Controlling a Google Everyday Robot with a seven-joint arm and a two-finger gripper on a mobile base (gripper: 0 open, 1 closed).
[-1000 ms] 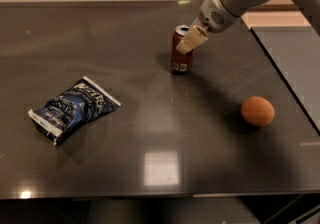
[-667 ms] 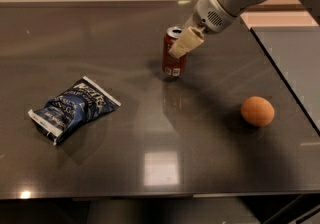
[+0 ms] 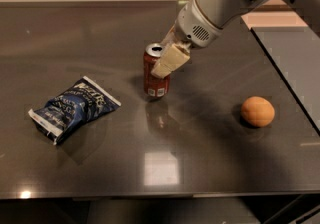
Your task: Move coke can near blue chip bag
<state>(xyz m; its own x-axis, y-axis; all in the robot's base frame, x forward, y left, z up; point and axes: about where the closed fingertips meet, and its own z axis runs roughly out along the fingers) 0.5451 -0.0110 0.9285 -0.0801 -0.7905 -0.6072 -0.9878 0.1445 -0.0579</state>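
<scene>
Red coke can [image 3: 156,85], gripped by claw [image 3: 161,65], is between blue chip bag [image 3: 74,109] and orange [image 3: 257,111]

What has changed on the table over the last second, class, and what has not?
The gripper, shut on the can, has carried it left and toward the camera, closer to the bag. The can was newly grasped; nothing was released. The bag and the orange stayed put.

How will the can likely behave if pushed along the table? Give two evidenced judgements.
Likely tippy: the can is upright, taller than wide, and the gripper clasps it near the top. Probably slides easily, since the table looks glossy.
</scene>
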